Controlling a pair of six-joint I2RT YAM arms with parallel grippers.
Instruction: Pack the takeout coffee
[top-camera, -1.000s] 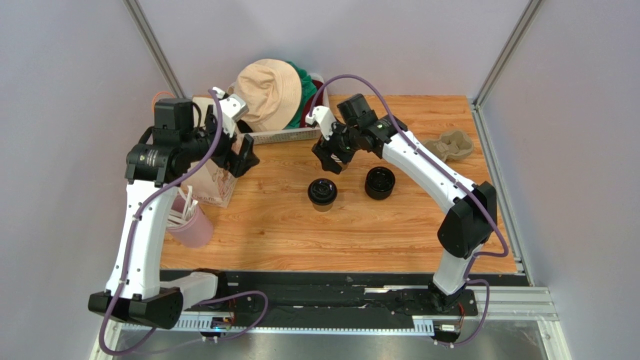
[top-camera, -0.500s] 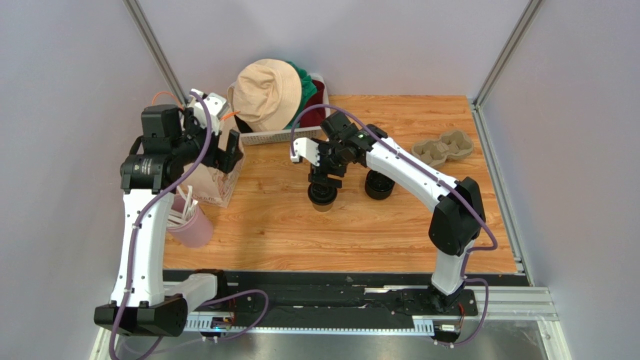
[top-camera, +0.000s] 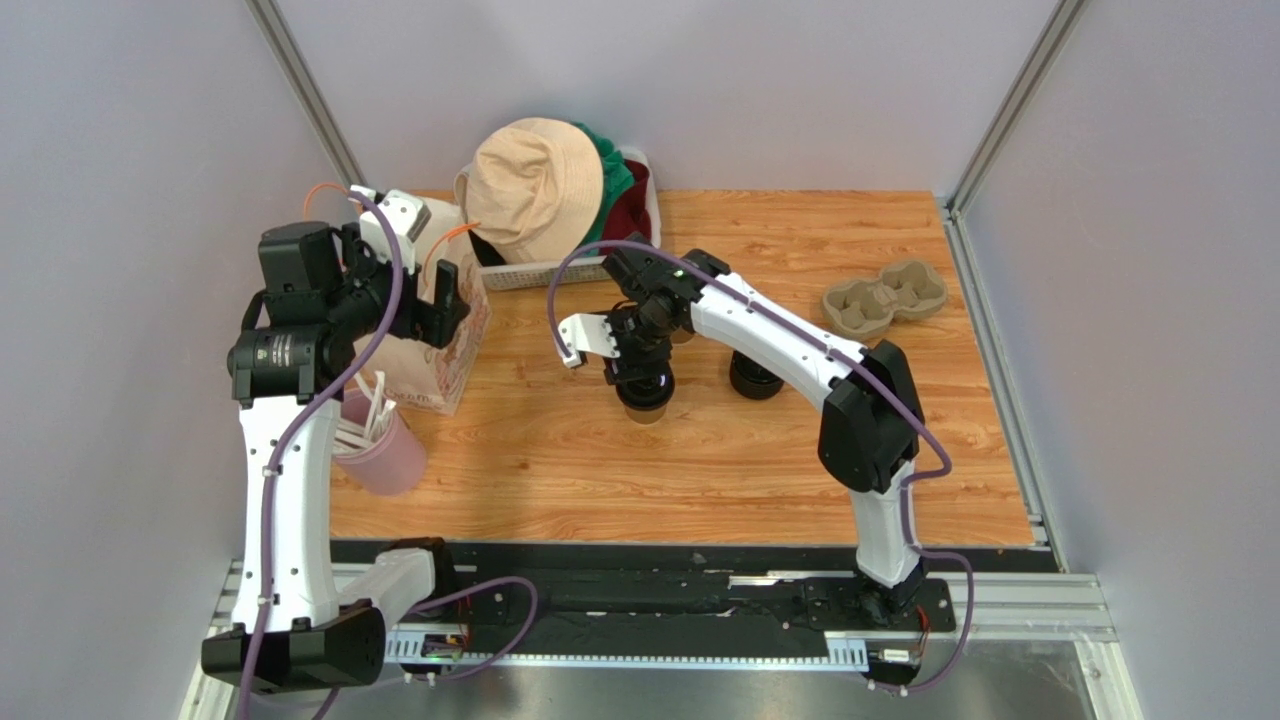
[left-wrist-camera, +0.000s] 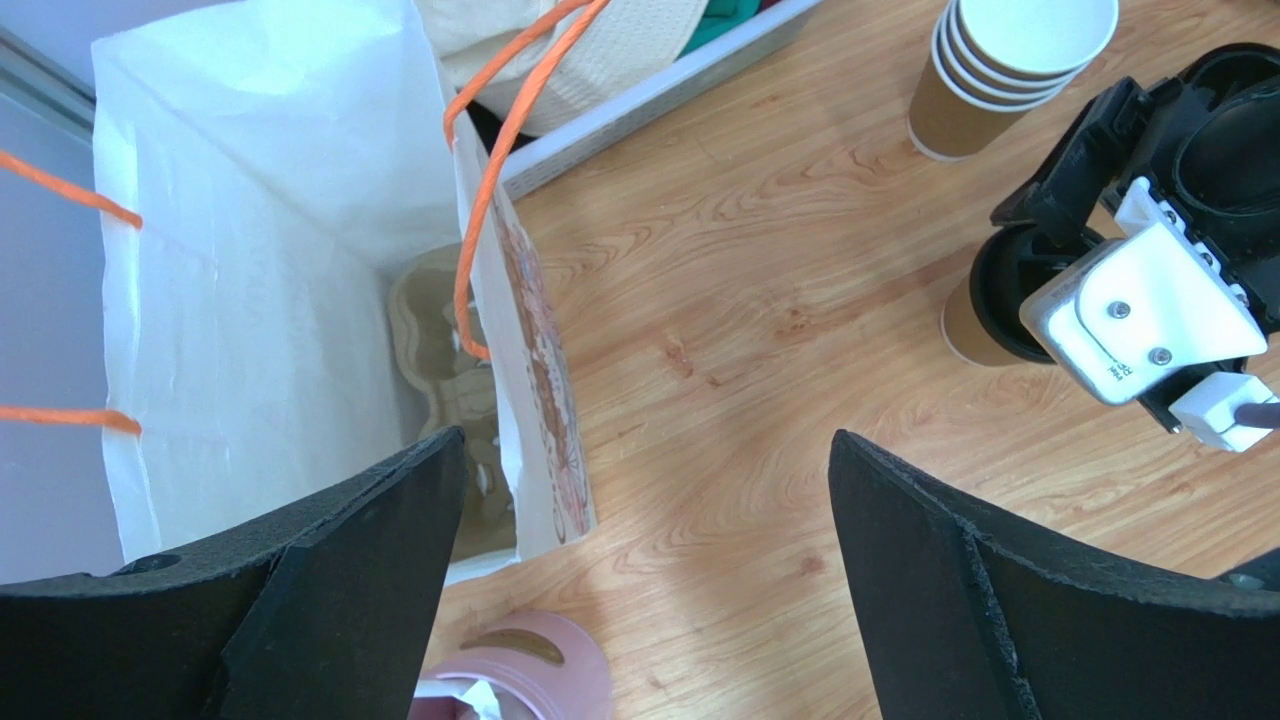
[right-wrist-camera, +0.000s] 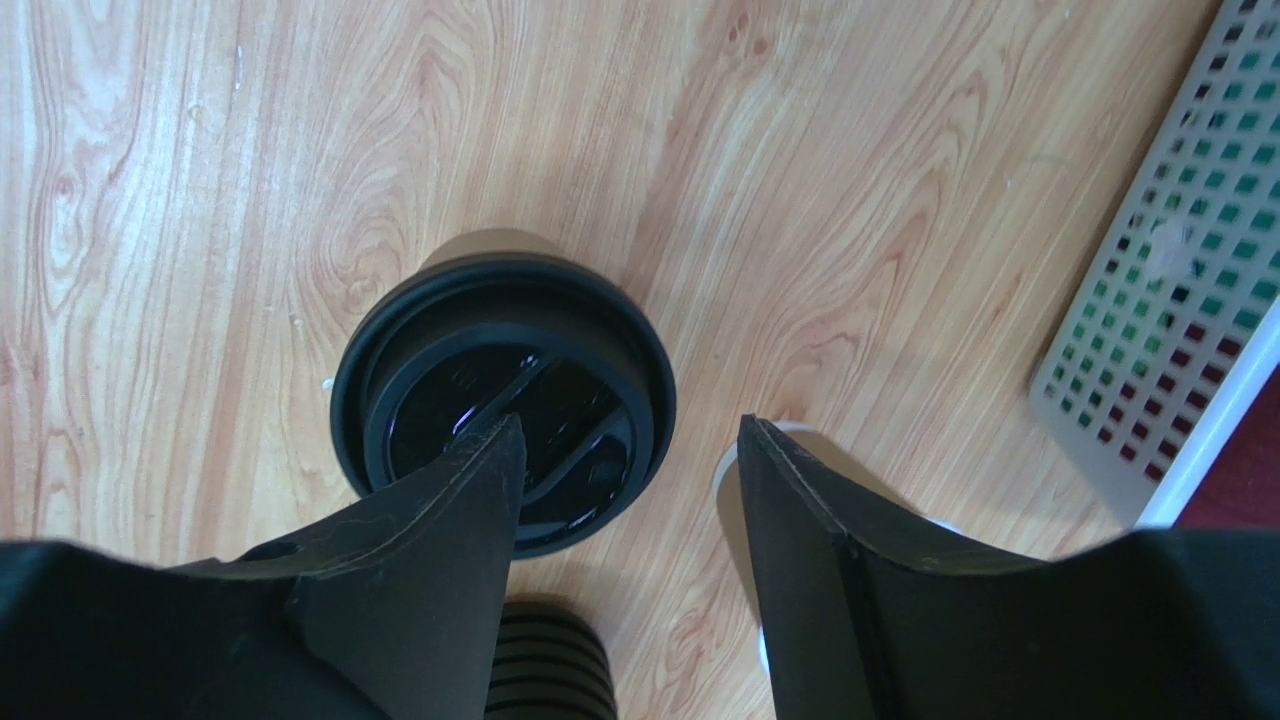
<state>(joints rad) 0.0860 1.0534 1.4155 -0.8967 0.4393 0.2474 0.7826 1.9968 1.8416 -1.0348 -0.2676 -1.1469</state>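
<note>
The takeout coffee (top-camera: 646, 393) is a kraft-brown cup with a black lid, standing mid-table. In the right wrist view its lid (right-wrist-camera: 504, 398) lies under my left finger (right-wrist-camera: 428, 585), mostly left of the gap. My right gripper (top-camera: 643, 357) (right-wrist-camera: 628, 438) is open and hovers just above the cup, touching nothing. The cup's side also shows in the left wrist view (left-wrist-camera: 977, 308), under the right wrist. My left gripper (top-camera: 446, 308) (left-wrist-camera: 646, 585) is open and empty, above the open white paper bag (top-camera: 436, 353) (left-wrist-camera: 256, 285), which has orange handles and a kraft cup carrier (left-wrist-camera: 443, 375) inside.
A stack of black lids (top-camera: 756, 375) (right-wrist-camera: 549, 660) stands right of the cup. Stacked empty paper cups (left-wrist-camera: 1007, 68) stand behind it. A pink cup of straws (top-camera: 383, 450) (left-wrist-camera: 526, 683) is near the bag. A basket of hats (top-camera: 556, 195) is at the back, a kraft carrier (top-camera: 882, 296) at the right.
My right gripper has come down to just over the coffee cup. My left gripper has moved left, over the bag's mouth.
</note>
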